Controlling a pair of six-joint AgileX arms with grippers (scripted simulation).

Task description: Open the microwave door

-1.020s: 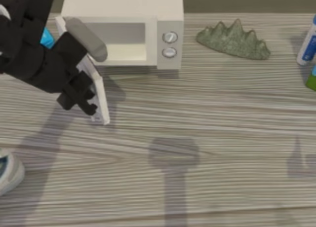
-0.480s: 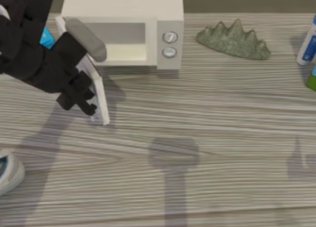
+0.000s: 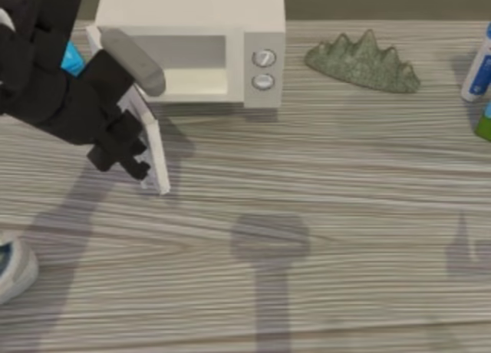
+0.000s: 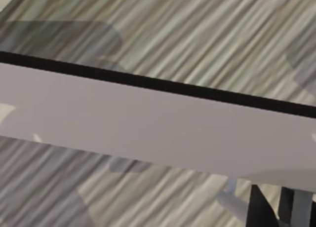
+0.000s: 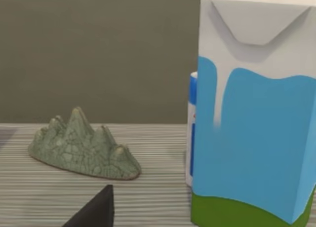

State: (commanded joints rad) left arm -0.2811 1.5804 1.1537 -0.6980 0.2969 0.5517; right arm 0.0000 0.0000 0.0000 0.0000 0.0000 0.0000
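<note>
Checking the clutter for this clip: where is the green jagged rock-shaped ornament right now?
In the top view the ornament lies at the back of the table, right of centre, between the microwave and the blue-and-white carton by the right edge.

Microwave [image 3: 192, 31] at table's [image 3: 322, 215] back left, door [image 3: 153, 150] swung forward; carton [image 3: 477, 65] far right.

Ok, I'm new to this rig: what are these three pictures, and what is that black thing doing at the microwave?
The top view looks down on a wooden table. The black shape is the left arm; its left gripper is at the free edge of the microwave door, which stands swung wide open from the microwave. The left wrist view, from that arm's camera, shows the door's edge close up. The right wrist view shows a green rock ornament and a blue-and-white carton at the table's right. The right arm is outside the top view.
</note>
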